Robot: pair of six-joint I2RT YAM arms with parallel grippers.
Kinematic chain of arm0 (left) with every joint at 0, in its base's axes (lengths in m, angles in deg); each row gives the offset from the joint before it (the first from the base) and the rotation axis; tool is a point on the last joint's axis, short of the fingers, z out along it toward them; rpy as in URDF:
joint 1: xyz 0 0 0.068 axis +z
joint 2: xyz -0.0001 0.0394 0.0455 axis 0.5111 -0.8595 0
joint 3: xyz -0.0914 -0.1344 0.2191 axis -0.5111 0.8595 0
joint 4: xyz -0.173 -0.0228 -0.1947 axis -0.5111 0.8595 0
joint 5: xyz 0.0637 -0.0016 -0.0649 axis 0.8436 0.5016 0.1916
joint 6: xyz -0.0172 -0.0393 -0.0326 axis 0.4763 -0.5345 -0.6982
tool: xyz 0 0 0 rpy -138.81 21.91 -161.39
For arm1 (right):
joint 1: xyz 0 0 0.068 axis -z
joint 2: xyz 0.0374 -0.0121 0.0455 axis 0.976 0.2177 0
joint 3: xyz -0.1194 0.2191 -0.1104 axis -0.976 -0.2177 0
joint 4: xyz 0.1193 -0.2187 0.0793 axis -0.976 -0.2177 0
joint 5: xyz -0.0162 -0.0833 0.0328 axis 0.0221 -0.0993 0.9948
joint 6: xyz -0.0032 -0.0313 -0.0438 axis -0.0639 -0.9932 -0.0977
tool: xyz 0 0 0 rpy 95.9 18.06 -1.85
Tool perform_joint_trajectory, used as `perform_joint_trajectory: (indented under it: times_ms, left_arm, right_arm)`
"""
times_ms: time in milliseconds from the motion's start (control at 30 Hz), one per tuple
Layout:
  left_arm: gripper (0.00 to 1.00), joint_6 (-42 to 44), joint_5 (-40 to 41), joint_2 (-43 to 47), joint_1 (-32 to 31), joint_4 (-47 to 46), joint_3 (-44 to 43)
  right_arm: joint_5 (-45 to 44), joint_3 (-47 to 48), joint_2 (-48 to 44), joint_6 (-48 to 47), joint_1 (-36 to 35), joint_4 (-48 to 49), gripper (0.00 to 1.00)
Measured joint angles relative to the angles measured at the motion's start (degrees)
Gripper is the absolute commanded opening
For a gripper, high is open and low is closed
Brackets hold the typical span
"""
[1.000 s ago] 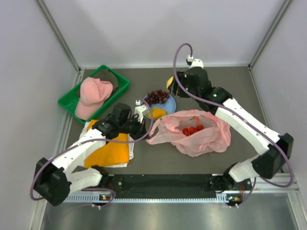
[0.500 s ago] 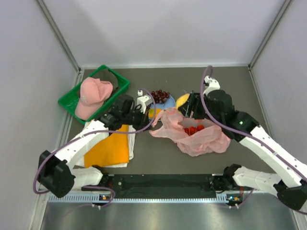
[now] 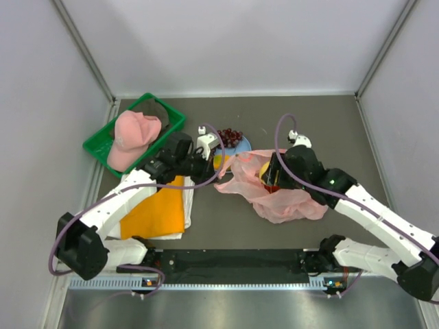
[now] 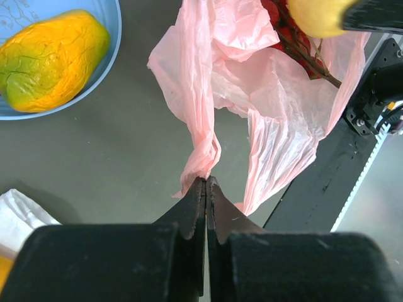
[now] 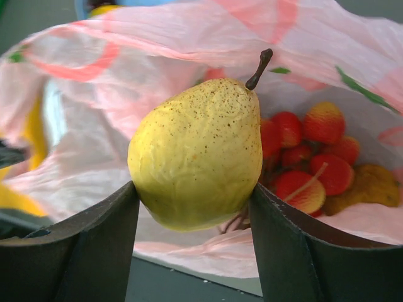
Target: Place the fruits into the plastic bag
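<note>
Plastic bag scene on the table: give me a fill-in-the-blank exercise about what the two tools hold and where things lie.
The right tool grips a yellow ____ by its sides.
The left tool is shut on an edge of the pink ____.
The mango lies on the light blue ____.
The pink cap sits in the ____ basket.
Missing words: pear; plastic bag; plate; green.

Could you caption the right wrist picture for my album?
Right gripper holds a yellow pear over the open pink bag, red fruits already inside.
</note>
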Motion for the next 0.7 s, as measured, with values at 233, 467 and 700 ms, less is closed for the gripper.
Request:
perform_joint_trajectory:
  times_ms: [233,467,700]
  left_arm:
    - [0.0,1.2,0.7,3.8,0.0,0.0,1.2]
    - [0.0,1.9,1.0,5.5,0.0,0.0,2.1]
    - [0.0,1.9,1.1,6.5,0.0,0.0,2.5]
  right_arm:
    - [-10.4,0.0,6.4,2.6,-1.9,-5.0,0.59]
    - [-14.8,-0.8,9.2,7.4,-3.7,-8.3,0.62]
    - [-15.5,-4.2,9.1,10.9,-5.2,-8.5,0.74]
